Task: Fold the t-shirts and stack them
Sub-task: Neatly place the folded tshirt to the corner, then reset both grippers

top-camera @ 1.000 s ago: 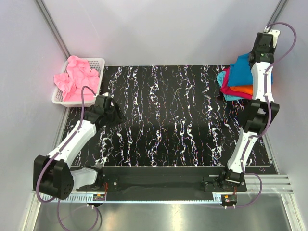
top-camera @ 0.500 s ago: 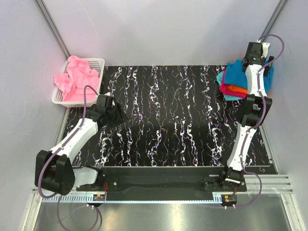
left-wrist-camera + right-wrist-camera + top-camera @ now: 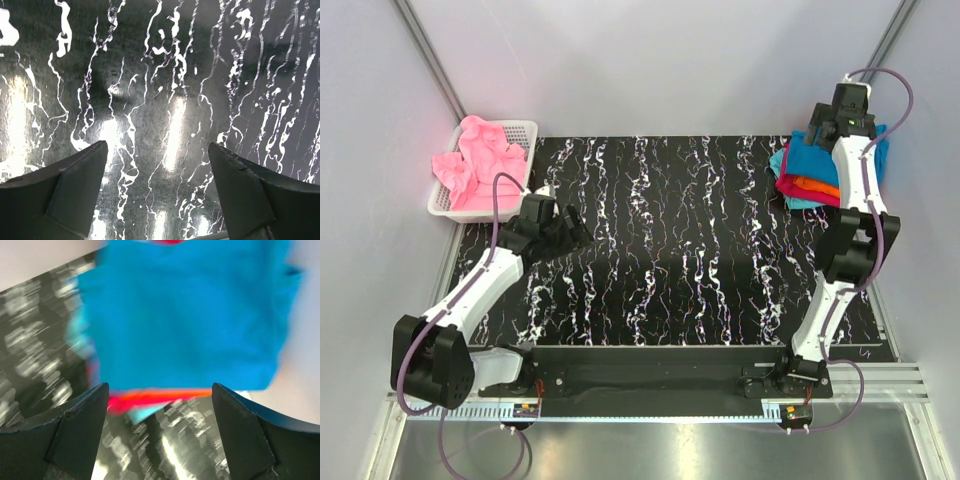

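- Top external view: the table [image 3: 670, 260] carries the stack of t-shirts [image 3: 805, 185] at 2 o'clock, right at its edge. The retreating arm could snag cloth and drag it off.
- Teal-blue t-shirt [image 3: 810, 155], held up a second ago, now lies on top of the stack.
- Right gripper [image 3: 159, 390], clamped earlier, now has its jaws apart and empty.
- Left gripper [image 3: 157, 145] has spread wider and is empty.

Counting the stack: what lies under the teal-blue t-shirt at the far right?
Under the teal-blue t-shirt, edges of an orange shirt, a magenta shirt and a light cyan shirt show; anything else beneath is covered.
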Controlling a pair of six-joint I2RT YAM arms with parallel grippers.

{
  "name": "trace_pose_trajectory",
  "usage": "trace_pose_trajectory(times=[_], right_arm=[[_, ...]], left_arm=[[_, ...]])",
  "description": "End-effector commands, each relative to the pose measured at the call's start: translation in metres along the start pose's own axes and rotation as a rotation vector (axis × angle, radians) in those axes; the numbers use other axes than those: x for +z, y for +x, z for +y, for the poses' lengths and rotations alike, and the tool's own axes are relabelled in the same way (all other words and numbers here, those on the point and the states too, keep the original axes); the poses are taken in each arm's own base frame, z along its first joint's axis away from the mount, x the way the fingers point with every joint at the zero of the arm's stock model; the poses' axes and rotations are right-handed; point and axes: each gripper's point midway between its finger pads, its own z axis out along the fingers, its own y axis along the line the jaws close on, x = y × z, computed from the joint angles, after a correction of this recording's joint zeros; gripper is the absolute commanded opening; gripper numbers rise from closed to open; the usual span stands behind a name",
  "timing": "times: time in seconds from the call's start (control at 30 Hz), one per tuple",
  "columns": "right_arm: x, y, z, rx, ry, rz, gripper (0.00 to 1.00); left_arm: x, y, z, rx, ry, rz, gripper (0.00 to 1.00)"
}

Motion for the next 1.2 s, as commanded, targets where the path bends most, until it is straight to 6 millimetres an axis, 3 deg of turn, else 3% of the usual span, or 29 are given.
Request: trace_pose_trajectory(times=[0.0,0.03,0.1,0.2,0.27,0.43,0.5,0.53,0.6,0.63,0.87,1.17], right_arm=[[-0.062,-0.019,0.068,-0.008,-0.286,-0.094,0.9],[-0.07,-0.002,0.088,-0.033,-0.348,-0.062,0.9],[-0.077,0.018,0.104,-0.049,-0.389,-0.025,0.89],[-0.097,0.054,0.133,-0.051,-0.493,0.036,0.88],[-0.125,0.08,0.164,-0.084,-0.579,0.056,0.88],[-0.174,0.134,0.187,-0.099,-0.7,0.1,0.87],[-0.199,0.141,0.195,-0.075,-0.77,0.085,0.87],[-0.202,0.159,0.196,-0.08,-0.786,0.12,0.87],[-0.222,0.165,0.205,-0.068,-0.833,0.107,0.87],[-0.225,0.179,0.207,-0.074,-0.841,0.129,0.87],[-0.265,0.224,0.235,-0.122,-0.96,0.195,0.87],[-0.284,0.256,0.265,-0.171,-1.045,0.257,0.88]], left_arm=[[-0.013,-0.026,-0.013,0.052,0.042,-0.147,0.9],[-0.013,-0.029,-0.012,0.055,0.036,-0.166,0.91],[-0.015,-0.032,-0.011,0.067,0.023,-0.189,0.97],[-0.013,-0.034,-0.007,0.084,-0.011,-0.209,0.99],[-0.013,-0.032,-0.011,0.116,-0.012,-0.22,0.99],[-0.016,-0.035,-0.016,0.171,-0.047,-0.261,0.99],[-0.015,-0.033,-0.018,0.194,-0.061,-0.263,0.99],[-0.013,-0.032,-0.021,0.203,-0.063,-0.262,0.99],[-0.013,-0.035,-0.021,0.218,-0.083,-0.274,0.99],[-0.011,-0.035,-0.024,0.227,-0.084,-0.273,0.99],[0.002,-0.035,-0.03,0.245,-0.103,-0.249,0.99],[0.016,-0.034,-0.024,0.281,-0.164,-0.214,0.99]])
